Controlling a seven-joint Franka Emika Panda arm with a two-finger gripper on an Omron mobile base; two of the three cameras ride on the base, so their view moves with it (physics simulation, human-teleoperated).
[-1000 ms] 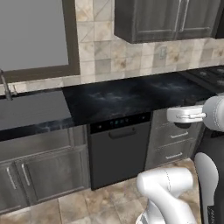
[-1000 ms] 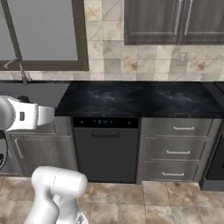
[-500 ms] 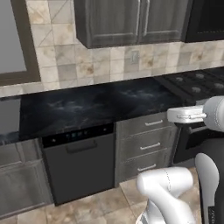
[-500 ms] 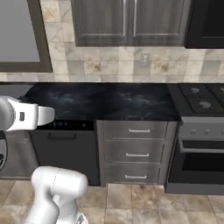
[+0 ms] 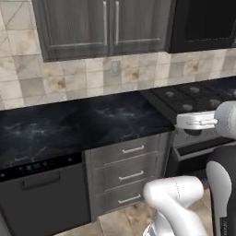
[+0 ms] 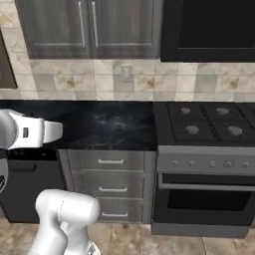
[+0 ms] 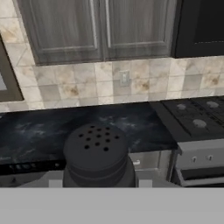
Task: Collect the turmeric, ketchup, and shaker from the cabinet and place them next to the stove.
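The shaker (image 7: 97, 155) sits clamped upright in the claw (image 7: 98, 183).

You have shaker (image 7: 98, 156) right at gripper; stove (image 7: 192, 118) ahead to its right, cabinet (image 7: 100, 28) above ahead.

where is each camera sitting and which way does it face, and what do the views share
Left base view: behind the arm to its left, looking forward and down at the counter and stove; the white arm rises at lower right.
Right base view: behind to its right, facing the same counter, stove and closed cabinet; arm at lower left.
Hand view: on the hand, looking along the gripper at the backsplash; the shaker sits close at the bottom, apparently gripped.
Shared: all three show the stove, counter, cabinet and wall outlet.
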